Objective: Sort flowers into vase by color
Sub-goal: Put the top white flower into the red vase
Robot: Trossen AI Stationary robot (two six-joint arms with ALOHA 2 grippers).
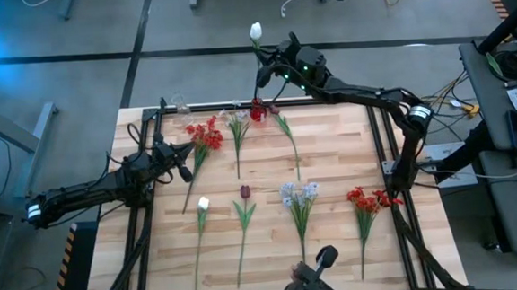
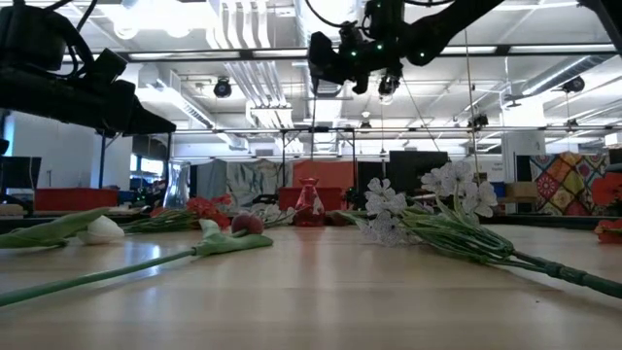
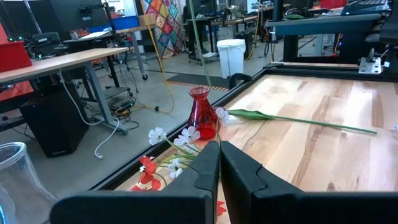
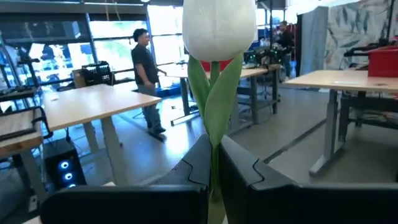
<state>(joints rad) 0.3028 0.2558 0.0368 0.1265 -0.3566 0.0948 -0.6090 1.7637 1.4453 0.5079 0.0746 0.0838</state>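
Observation:
My right gripper (image 1: 265, 56) is raised above the table's far edge and is shut on a white tulip (image 4: 217, 28). The tulip's thin green stem (image 3: 196, 50) runs down to the mouth of the red vase (image 1: 257, 112); whether its end is inside, I cannot tell. My left gripper (image 1: 184, 164) is shut, holds nothing, and hovers level at the left beside a red cluster (image 1: 206, 135). On the wood lie a white spray (image 1: 237, 119), a green-stemmed flower (image 1: 286, 132), a white bud (image 1: 203, 204), a dark red tulip (image 1: 244, 193), a pale-blue spray (image 1: 299, 195) and another red cluster (image 1: 370, 199). My right gripper pinches the tulip's stem (image 4: 214, 140) between its two fingers, just under the bud where the leaves wrap it. The fingers come about level, pointing past the table's far edge, and lie across the stem. The flower is upright and clear of the table, bud above the fingers, stem hanging below.
A clear glass vase (image 3: 15, 174) stands at the far left corner, left of the red vase (image 3: 202, 112). A black frame rail (image 1: 238, 104) runs round the tabletop. Bare wood (image 1: 349, 148) lies between the flowers at the centre right. A person (image 4: 146, 74) stands in the room beyond.

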